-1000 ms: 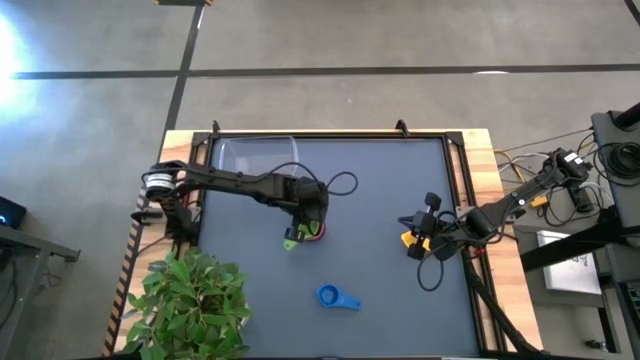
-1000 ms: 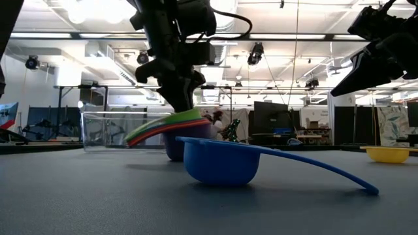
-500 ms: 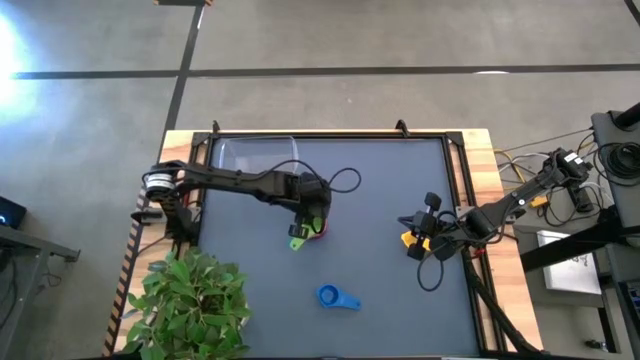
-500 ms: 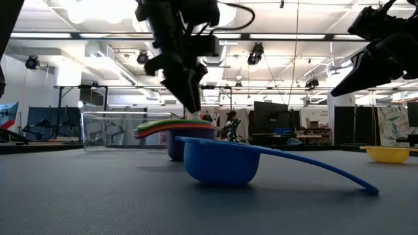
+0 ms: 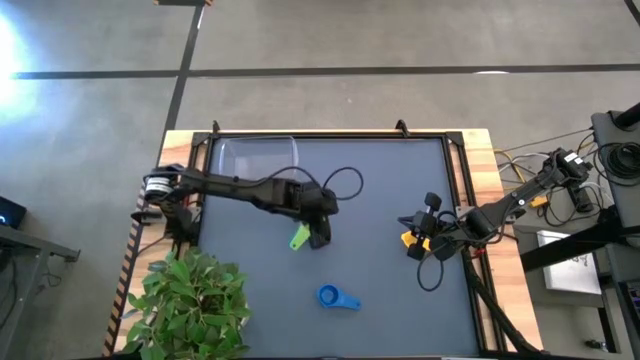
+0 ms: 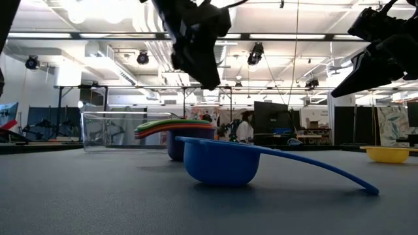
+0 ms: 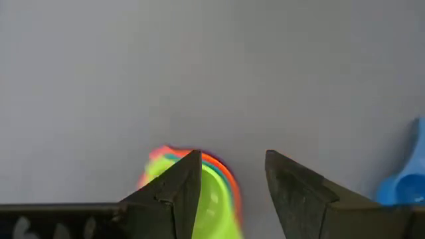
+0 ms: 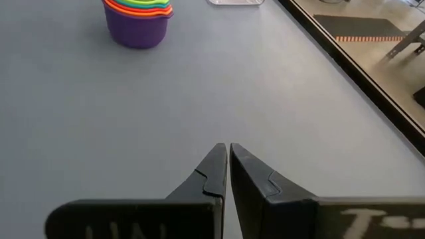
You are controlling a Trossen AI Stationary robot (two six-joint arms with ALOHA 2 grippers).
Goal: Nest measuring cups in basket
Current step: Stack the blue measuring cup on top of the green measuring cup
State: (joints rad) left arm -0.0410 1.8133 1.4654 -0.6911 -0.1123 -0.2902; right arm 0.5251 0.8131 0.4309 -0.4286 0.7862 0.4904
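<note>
The table has a dark grey-blue surface with a light wooden border. It stands on a grey concrete floor crossed by dark seam lines. A leafy green plant sits at one table corner. Beyond the table, ceiling strip lights illuminate an open workshop hall.

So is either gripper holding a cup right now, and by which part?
No. The left gripper is open above the nested stack of cups, gripping nothing. The right gripper is shut on nothing, over bare table near the yellow cup.
</note>
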